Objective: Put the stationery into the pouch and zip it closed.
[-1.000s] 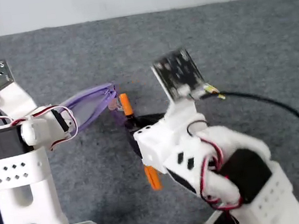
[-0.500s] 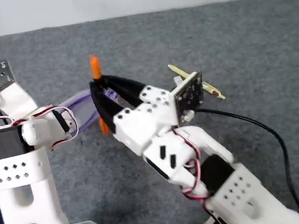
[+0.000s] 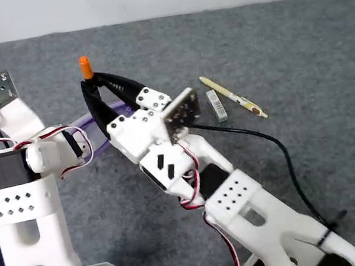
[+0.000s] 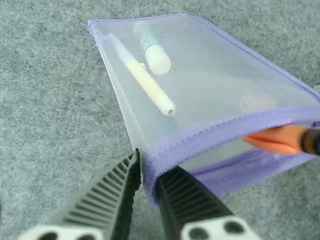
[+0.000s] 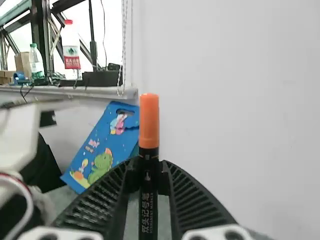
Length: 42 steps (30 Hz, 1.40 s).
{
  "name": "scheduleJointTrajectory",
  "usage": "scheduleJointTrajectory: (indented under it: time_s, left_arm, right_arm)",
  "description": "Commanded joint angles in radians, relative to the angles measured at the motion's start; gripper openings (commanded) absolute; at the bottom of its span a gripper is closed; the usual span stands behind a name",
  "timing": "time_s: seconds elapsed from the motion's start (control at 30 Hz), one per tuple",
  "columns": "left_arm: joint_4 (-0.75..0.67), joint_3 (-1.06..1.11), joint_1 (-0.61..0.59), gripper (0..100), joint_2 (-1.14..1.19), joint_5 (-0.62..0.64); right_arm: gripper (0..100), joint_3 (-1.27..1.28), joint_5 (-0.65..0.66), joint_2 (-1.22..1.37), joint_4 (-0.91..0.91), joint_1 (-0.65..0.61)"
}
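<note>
Your left hand [image 4: 145, 170] clamps the edge of the pouch [image 4: 210, 100], which hangs above the worktop [image 3: 296, 37] with a pen [image 4: 142, 80] inside. Your right hand [image 5: 148, 172] grips the marker [image 5: 148, 125], whose lower end is at the pouch mouth. A pencil [image 3: 232, 97] and an eraser [image 3: 216, 106] lie just beside each other, off to one side.

Set high, looking down over the grey table [image 3: 296, 37] from well away. On the left wrist, peering along the left gripper [image 4: 150, 167] at the pouch [image 4: 200, 100] just ahead of it, very near. On the right wrist, facing out past the right gripper [image 5: 149, 165] and its marker [image 5: 148, 120] toward a white wall [image 5: 240, 100] well beyond. Sharing the marker across all three, the pouch across high and left wrist.
</note>
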Motion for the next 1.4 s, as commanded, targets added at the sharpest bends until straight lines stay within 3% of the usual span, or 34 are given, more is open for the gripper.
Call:
scheduleJointTrajectory:
  time_s: [0.0,0.2,0.33,0.5,0.8,1.03,1.2,1.37]
  left_arm:
    - [0.017,-0.004,0.008,1,0.003,0.008]
    - [0.017,-0.004,0.008,1,0.003,0.008]
    - [0.017,-0.004,0.008,1,0.003,0.008]
    - [0.017,-0.004,0.008,1,0.005,0.008]
    - [0.017,-0.004,0.008,1,0.005,0.008]
    - [0.017,-0.004,0.008,1,0.005,0.008]
    - [0.017,-0.004,0.008,1,0.005,0.008]
    - [0.017,-0.004,0.008,1,0.005,0.006]
  right_arm:
    - [1.2,0.021,0.038,0.024,-0.028,-0.002]
    - [1.3,0.106,0.114,-0.016,-0.010,-0.004]
    - [4.2,0.107,0.109,-0.110,0.160,-0.008]
    - [17.6,0.107,0.109,-0.234,0.383,-0.008]
    - [18.4,0.057,0.071,-0.387,0.639,0.005]
    - [18.4,-0.157,-0.155,-0.337,0.998,0.232]
    - [18.4,-0.250,-0.192,-0.191,1.147,0.387]
    - [18.3,-0.334,-0.186,-0.002,1.248,0.455]
